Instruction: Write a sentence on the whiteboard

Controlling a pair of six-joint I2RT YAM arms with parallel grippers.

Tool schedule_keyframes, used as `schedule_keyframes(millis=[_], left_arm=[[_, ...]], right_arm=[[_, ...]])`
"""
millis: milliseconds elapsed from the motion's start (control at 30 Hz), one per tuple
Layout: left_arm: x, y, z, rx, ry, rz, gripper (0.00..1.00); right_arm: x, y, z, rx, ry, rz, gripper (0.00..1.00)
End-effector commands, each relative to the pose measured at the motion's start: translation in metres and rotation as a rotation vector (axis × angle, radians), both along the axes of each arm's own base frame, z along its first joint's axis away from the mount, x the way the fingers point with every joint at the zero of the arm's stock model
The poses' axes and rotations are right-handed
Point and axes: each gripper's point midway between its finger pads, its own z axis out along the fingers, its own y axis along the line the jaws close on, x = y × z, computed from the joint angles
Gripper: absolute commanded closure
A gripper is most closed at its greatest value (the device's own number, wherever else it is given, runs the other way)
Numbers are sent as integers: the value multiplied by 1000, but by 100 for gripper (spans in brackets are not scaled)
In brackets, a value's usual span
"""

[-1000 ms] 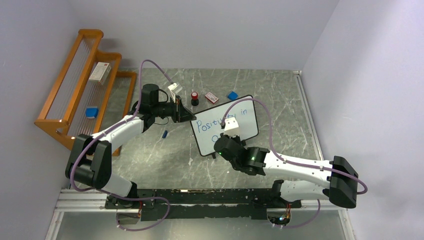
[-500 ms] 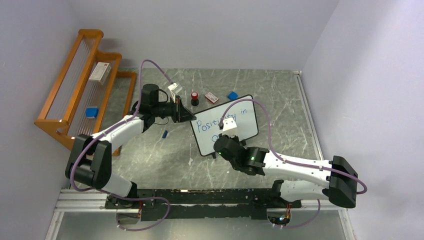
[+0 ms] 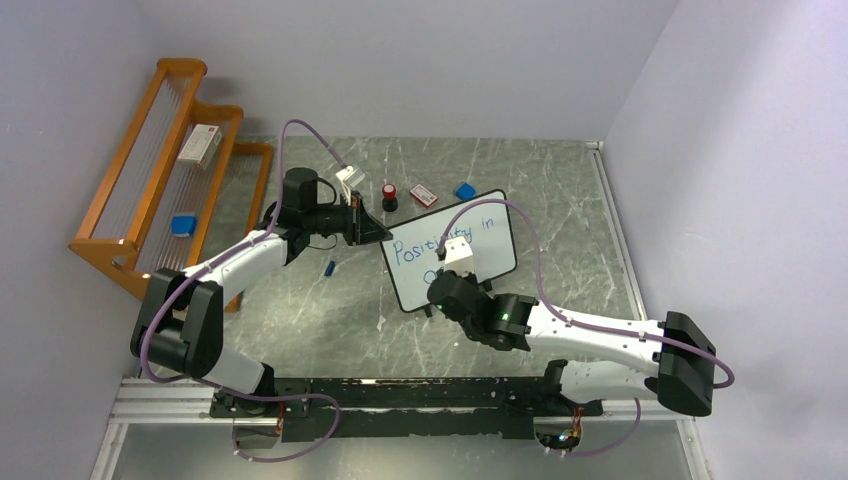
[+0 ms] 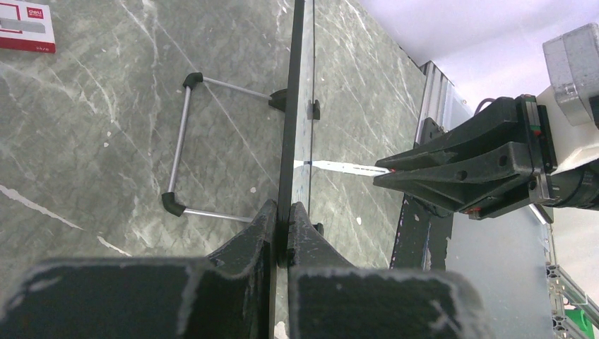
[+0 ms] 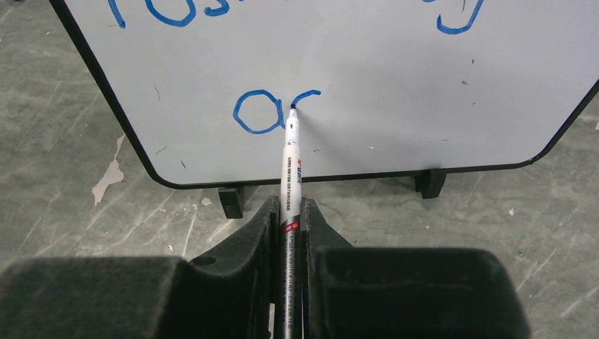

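Two grips hold: the left end effector clamps the whiteboard edge at centre frame, the right end effector clamps the marker, tip at the sentence; pushing too hard could tilt the board and skew the stroke.

The top edge of the right wrist view crops the sentence.

The small rectangular glossy white whiteboard has a thin black frame and blue handwritten marker text. The slim white marker pen bears red print. The grey-green stone table has white veins. The stepped wooden rack is orange.
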Motion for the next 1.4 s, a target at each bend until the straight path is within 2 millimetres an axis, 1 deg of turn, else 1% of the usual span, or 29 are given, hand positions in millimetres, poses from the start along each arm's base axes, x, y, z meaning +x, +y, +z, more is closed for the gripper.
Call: schedule_keyframes(millis=[0, 300, 700, 900, 1067, 1167, 1367], left_arm=[[3, 5, -24, 68, 40, 38, 95], [3, 6, -24, 70, 38, 39, 95], [3, 6, -23, 70, 38, 38, 95], [3, 6, -23, 69, 37, 38, 95], [2, 5, -24, 69, 41, 37, 95], [2, 5, -24, 68, 43, 35, 95], [2, 5, -24, 69, 43, 34, 95]], right_arm=[[-4, -6, -11, -15, 35, -11, 100], [-5, -17, -15, -54, 39, -42, 100], [0, -28, -12, -53, 7, -114, 100], [1, -24, 0, 3, -16, -102, 100], [4, -27, 13, 43, -51, -108, 100], [8, -28, 13, 52, -51, -113, 100], [14, -23, 11, 76, -38, -98, 100]])
